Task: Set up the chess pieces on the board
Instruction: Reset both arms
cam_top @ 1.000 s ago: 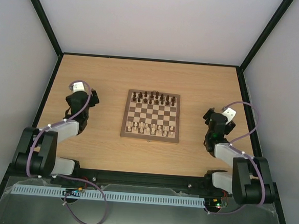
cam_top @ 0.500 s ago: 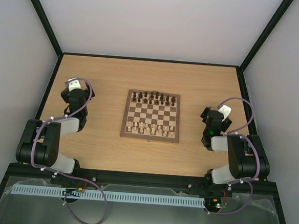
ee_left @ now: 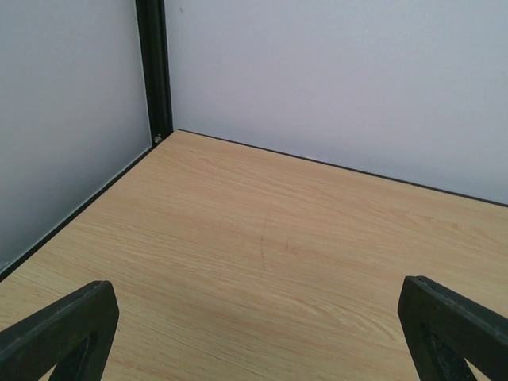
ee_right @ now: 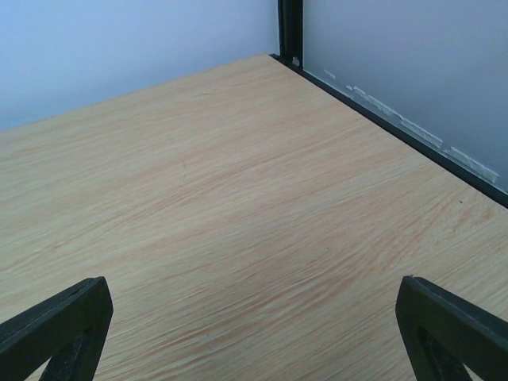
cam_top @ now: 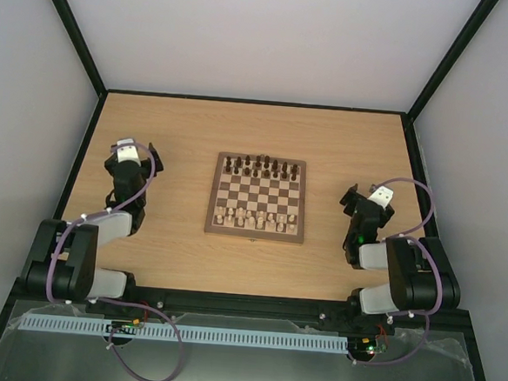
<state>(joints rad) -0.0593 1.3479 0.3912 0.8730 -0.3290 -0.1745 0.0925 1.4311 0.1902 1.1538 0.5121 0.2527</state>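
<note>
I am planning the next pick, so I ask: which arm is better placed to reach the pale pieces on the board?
Right, but only slightly. The right gripper stands nearer the board than the left gripper. Both are open, empty and face the far corners.

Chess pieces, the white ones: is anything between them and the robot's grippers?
Nothing visible. The white chess pieces stand in the near rows of the board. Only bare table lies between the board and the open left gripper on one side, the open right gripper on the other.
</note>
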